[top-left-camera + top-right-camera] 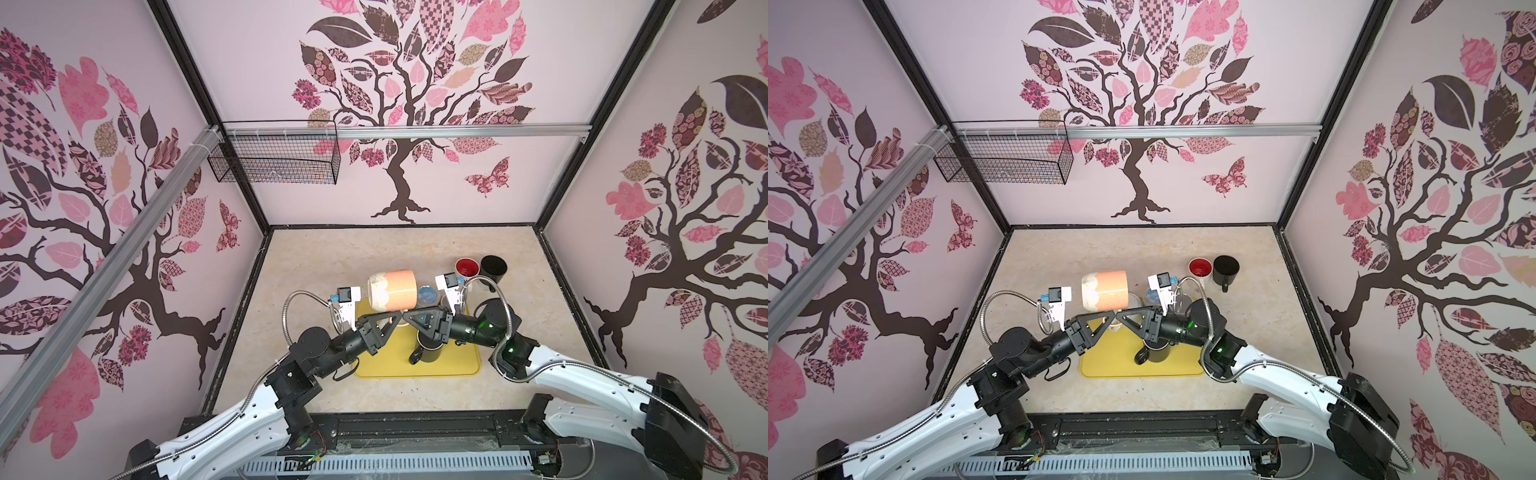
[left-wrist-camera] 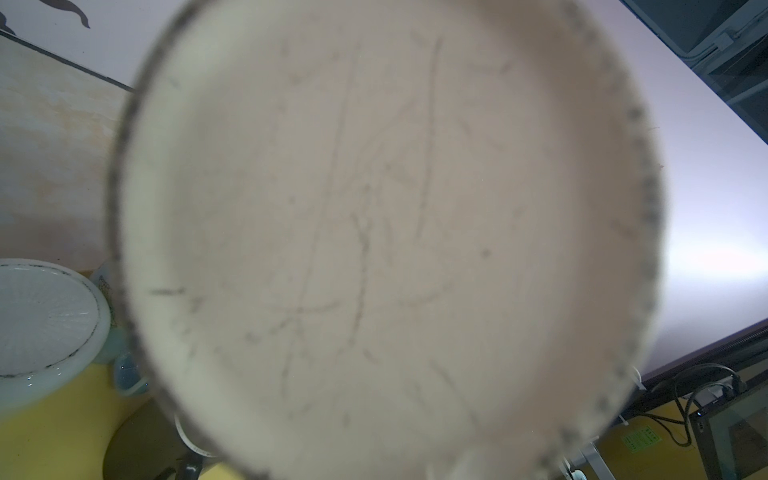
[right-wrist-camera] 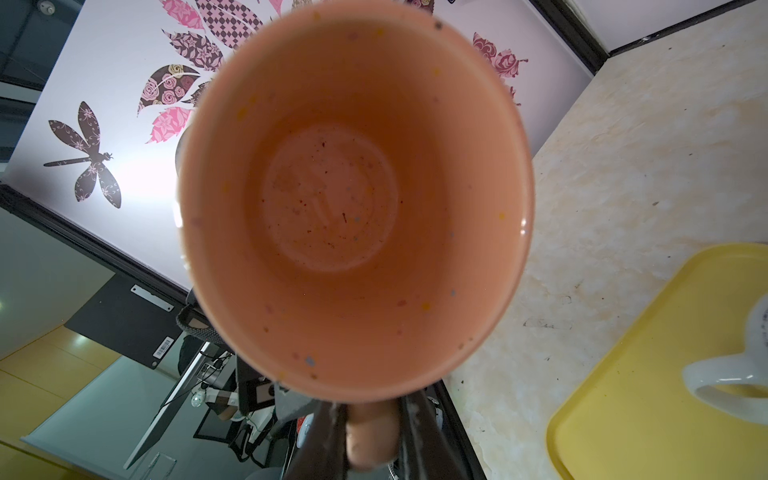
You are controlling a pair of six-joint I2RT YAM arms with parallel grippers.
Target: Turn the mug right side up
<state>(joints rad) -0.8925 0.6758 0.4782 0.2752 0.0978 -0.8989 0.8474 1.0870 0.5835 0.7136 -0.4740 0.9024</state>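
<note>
The mug [image 1: 392, 291] [image 1: 1104, 291] is peach with a cream scalloped band at its base. It hangs on its side above the yellow tray [image 1: 457, 361], base to the left and mouth to the right. My right gripper [image 1: 406, 316] [image 3: 372, 436] is shut on the mug's handle [image 3: 370, 432] under the body, and its wrist view looks into the peach inside [image 3: 353, 199]. My left gripper [image 1: 395, 318] [image 1: 1109, 320] meets it tip to tip below the mug. The mug's scuffed base [image 2: 386, 232] fills the left wrist view and hides those jaws.
A black mug [image 1: 430, 351] stands upside down on the tray below the right wrist. A blue-lined cup [image 1: 428, 296] sits behind the held mug. A red-lined mug [image 1: 467, 268] and a black mug [image 1: 493, 268] stand upright at the back right. A wire basket [image 1: 274, 153] hangs on the back rail.
</note>
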